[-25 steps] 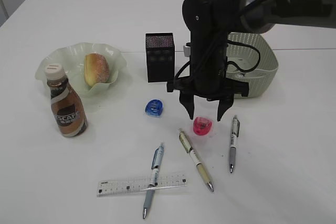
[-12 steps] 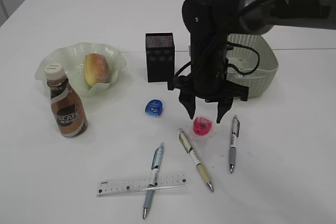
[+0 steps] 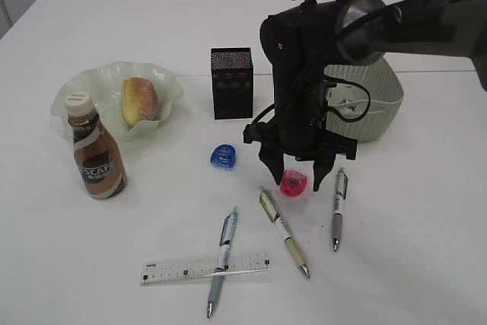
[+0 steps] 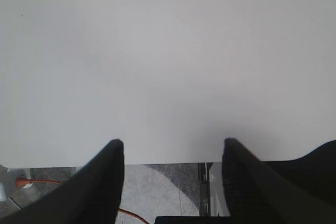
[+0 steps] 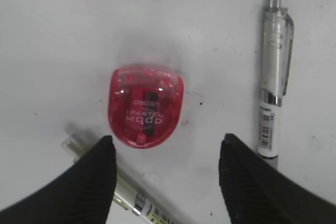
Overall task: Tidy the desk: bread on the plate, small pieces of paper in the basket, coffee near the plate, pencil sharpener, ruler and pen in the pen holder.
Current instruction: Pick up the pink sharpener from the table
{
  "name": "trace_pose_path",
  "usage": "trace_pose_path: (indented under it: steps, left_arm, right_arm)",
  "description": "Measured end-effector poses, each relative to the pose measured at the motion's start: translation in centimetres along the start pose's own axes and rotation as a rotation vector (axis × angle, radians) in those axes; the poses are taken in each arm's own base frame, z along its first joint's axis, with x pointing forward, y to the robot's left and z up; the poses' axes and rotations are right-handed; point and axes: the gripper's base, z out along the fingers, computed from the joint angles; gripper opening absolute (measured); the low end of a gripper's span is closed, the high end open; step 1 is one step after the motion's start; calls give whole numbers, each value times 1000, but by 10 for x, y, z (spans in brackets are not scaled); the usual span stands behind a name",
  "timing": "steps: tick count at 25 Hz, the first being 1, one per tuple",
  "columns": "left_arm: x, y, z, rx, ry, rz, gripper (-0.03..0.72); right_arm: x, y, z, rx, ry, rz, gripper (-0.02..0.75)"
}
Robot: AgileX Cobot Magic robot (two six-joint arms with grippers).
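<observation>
Pink pencil sharpener [image 3: 294, 182] untouched, open right end effector [image 3: 297, 174] now lower, straddling it

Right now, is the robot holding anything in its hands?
No, nothing is held. The right hand is open above the pink pencil sharpener, fingers on either side, not touching it. The left hand is open over bare table.

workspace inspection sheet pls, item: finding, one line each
surface: white table, bare where visible
job's things: bread on plate; coffee bottle beside plate; pink sharpener, blue sharpener, three pens, ruler loose; pen holder upright; basket behind arm
clutter: nothing seen
grippers: right gripper open over pink sharpener, not touching; left gripper open, holding nothing
cables: black loops on right arm; orange cable on floor
surroundings: grey floor past table edge
</observation>
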Motion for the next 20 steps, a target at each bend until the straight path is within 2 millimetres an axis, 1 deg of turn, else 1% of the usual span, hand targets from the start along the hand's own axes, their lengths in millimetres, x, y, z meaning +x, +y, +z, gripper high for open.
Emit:
trace_pose_path:
  steps: [9,15,20]
  left_arm:
    - [0,0,0,0,0,0,433]
    - [0,0,0,0,0,0,433]
    - [0,0,0,0,0,0,433]
  right_arm:
    - [-1,2,0,-54,19,34,451]
    - [-9,-4,1,-66,32,69,452]
    - [-11,-3,1,-93,22,80,451]
